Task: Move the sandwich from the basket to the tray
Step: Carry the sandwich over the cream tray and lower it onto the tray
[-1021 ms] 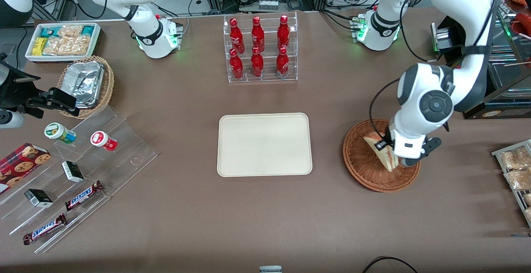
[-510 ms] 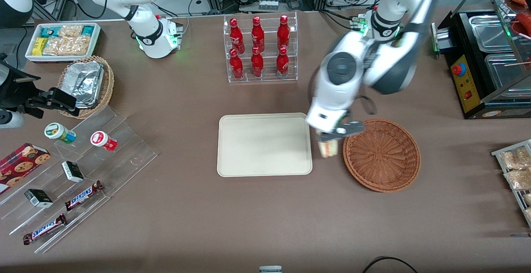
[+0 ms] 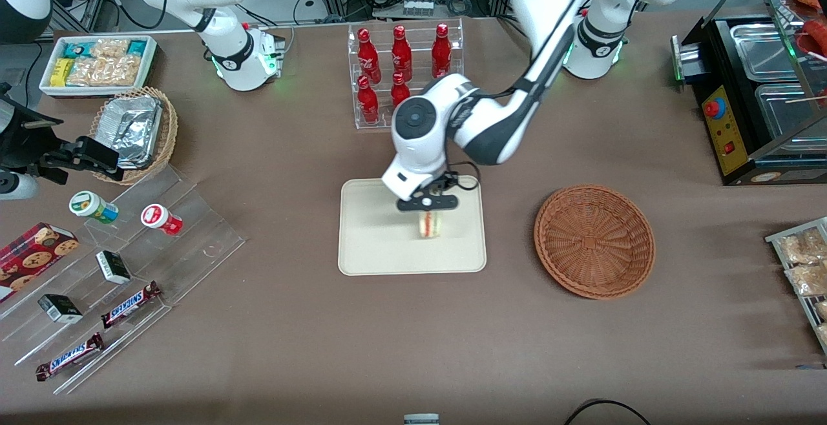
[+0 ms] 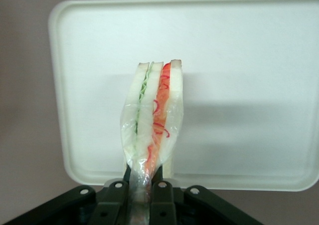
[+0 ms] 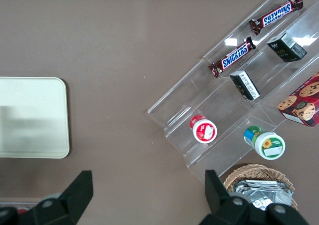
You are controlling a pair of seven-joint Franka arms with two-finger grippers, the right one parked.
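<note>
— Where was the sandwich [image 4: 153, 116]?

— Pinched in my gripper [image 3: 427, 203], hanging over the tray [image 3: 368, 244] at the middle of the front frame, in the tray's half toward the basket [image 3: 594, 241].

— Which way did it point?

— Its long axis ran straight out from my fingers [image 4: 160, 195], with the cut edge showing green and red layers facing my wrist camera. The basket sat on the surface at centre right.

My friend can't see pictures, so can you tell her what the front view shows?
A white robot arm's gripper holds a sandwich between its fingers above a cream tray in the middle of a brown table. A round brown basket sits beside the tray, toward the working arm's end. Red bottles stand in a clear rack farther from the camera.
</note>
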